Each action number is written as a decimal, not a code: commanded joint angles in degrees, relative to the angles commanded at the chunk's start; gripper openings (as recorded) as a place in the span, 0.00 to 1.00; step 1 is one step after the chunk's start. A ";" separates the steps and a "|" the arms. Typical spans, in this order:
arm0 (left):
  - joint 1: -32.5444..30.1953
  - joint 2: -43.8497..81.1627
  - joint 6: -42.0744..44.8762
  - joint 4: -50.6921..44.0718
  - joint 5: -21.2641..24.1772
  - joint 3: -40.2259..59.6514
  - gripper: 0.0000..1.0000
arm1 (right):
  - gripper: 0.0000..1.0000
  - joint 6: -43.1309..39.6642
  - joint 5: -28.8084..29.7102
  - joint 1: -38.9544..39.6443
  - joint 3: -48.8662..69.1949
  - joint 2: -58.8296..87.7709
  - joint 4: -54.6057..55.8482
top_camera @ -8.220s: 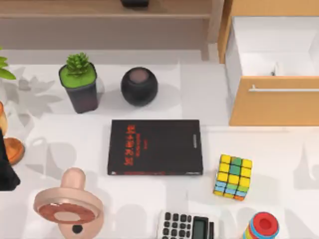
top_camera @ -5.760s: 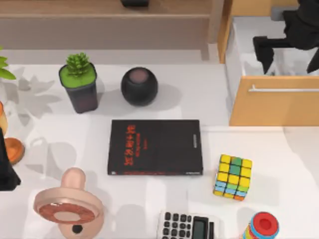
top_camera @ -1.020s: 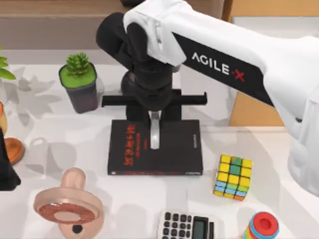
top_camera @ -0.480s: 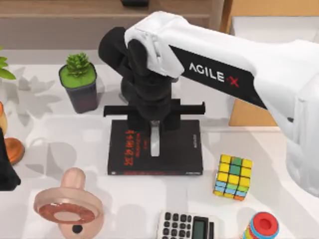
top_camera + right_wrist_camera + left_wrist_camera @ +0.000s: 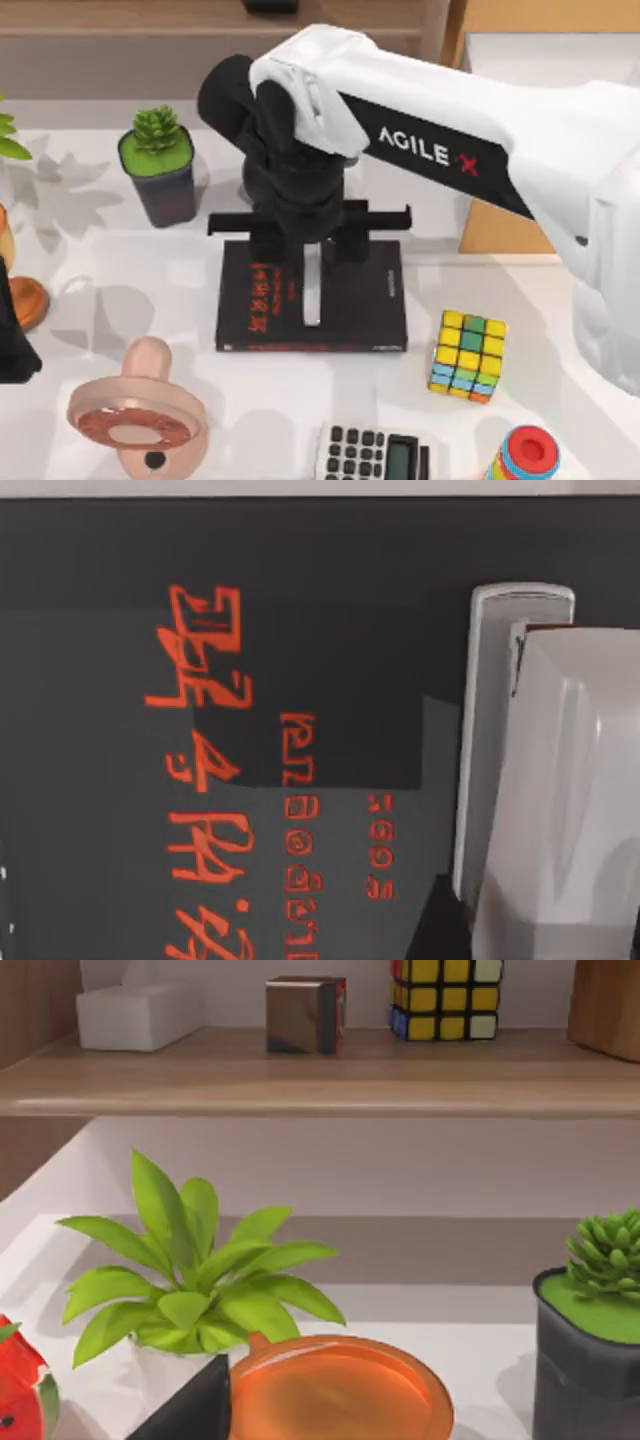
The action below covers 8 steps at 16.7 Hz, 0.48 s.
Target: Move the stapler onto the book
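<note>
Right gripper (image 5: 312, 245): fingers still closed on the stapler (image 5: 311, 285), which lies flat on the book (image 5: 350, 300) between them. Half a second ago it sat higher. You can judge placement nearly done. Right arm reaches over from the right, wrist pointing down; left arm parked far left.

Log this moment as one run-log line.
task: stapler onto book | right gripper: over the book, at the stapler | stapler: lying on the cover | left arm: parked at the table's left edge | drawer: open
</note>
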 joint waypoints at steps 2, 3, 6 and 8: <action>0.00 0.00 0.00 0.00 0.00 0.00 1.00 | 0.75 0.00 0.00 0.00 0.00 0.00 0.00; 0.00 0.00 0.00 0.00 0.00 0.00 1.00 | 0.83 0.00 0.00 0.00 0.00 0.00 0.00; 0.00 0.00 0.00 0.00 0.00 0.00 1.00 | 1.00 0.00 0.00 0.00 0.00 0.00 0.00; 0.00 0.00 0.00 0.00 0.00 0.00 1.00 | 1.00 0.00 0.00 0.00 0.00 0.00 0.00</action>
